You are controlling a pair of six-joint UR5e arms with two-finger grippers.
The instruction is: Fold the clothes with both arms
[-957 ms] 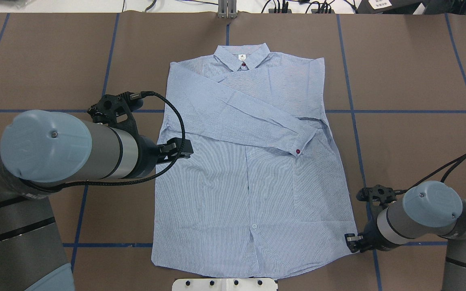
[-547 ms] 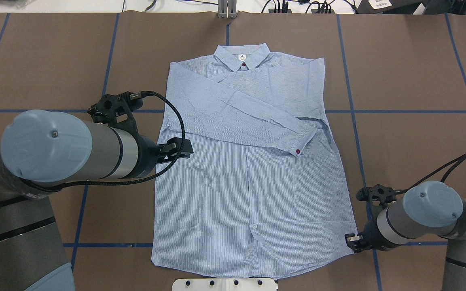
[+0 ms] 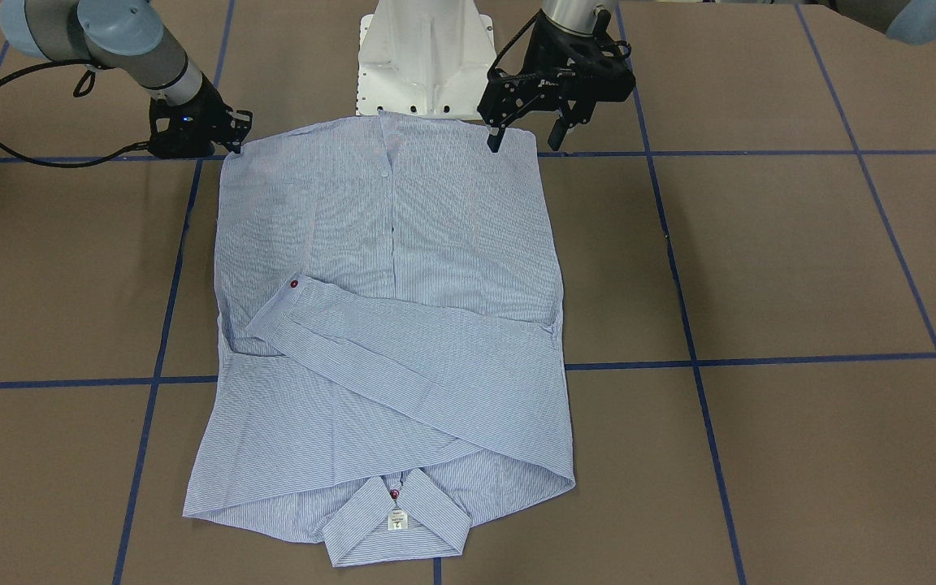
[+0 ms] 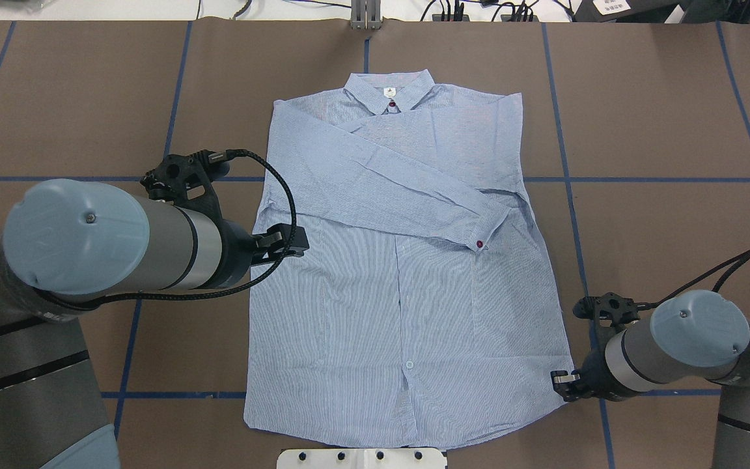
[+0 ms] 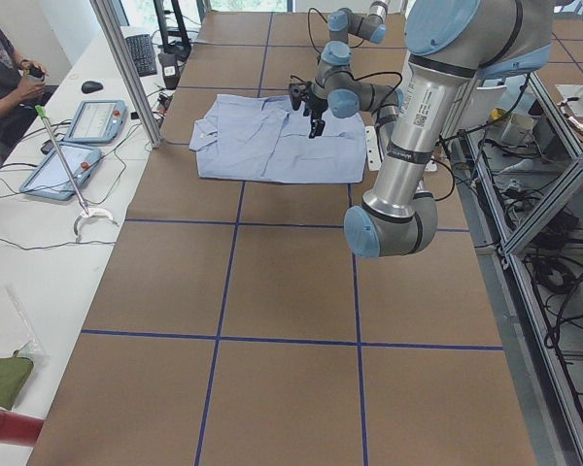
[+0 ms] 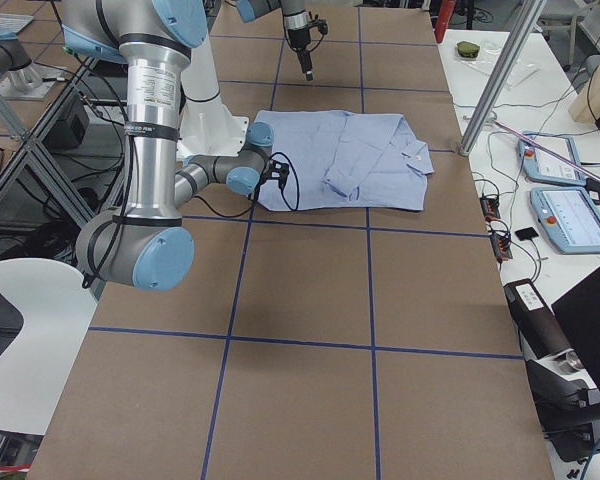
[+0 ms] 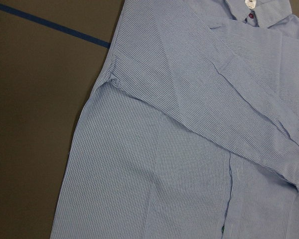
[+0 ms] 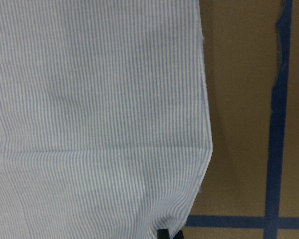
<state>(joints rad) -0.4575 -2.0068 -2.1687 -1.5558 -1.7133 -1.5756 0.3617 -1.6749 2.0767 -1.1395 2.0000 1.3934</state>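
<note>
Since the shirt (image 4: 401,293), flat on the worktop (image 4: 674,130), looks soft and limp, hem corners should suit pinching; left fingers (image 3: 493,138) wide over its side, right fingers (image 4: 565,377) at hem corner, grip unclear.

Shirt (image 4: 401,312) flat on table (image 4: 661,117), collar (image 4: 389,88) far side, sleeve (image 4: 388,189) across chest. Left gripper (image 4: 290,240) over its left edge, right gripper (image 4: 560,384) at right hem corner.

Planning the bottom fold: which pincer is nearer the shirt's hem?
Right. The right pincer is at the hem's corner; the left pincer hovers over the shirt's side edge, midway up.
</note>
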